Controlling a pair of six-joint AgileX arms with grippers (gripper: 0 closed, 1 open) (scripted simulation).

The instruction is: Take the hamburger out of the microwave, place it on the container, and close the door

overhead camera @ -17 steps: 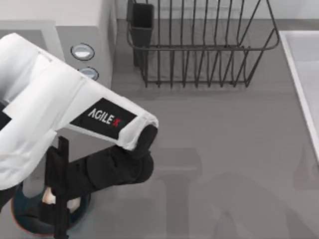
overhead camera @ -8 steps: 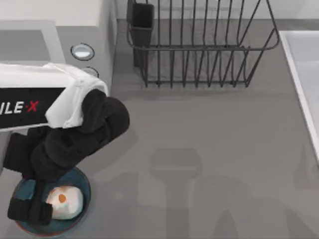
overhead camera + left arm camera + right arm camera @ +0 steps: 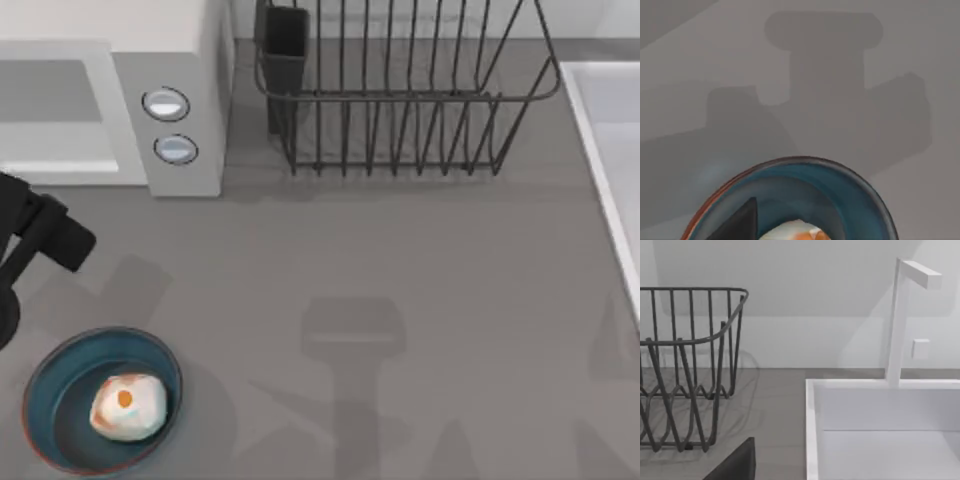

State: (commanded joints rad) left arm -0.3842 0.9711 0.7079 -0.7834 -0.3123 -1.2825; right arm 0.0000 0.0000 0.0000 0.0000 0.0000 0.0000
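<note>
Now the left arm (image 3: 40, 245) has pulled back from the bowl (image 3: 45, 375) toward the microwave (image 3: 150, 110); its finger state can't be told. Burger (image 3: 128, 407) sits in the bowl, below the arm. Placement looks done; the microwave door is already shut.

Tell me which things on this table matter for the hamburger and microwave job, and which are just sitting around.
Part of the job:
hamburger, lying in the container
microwave, at the top view's upper left
left gripper, at the table's left edge

Just lying about:
black wire dish rack
white sink with its faucet
</note>
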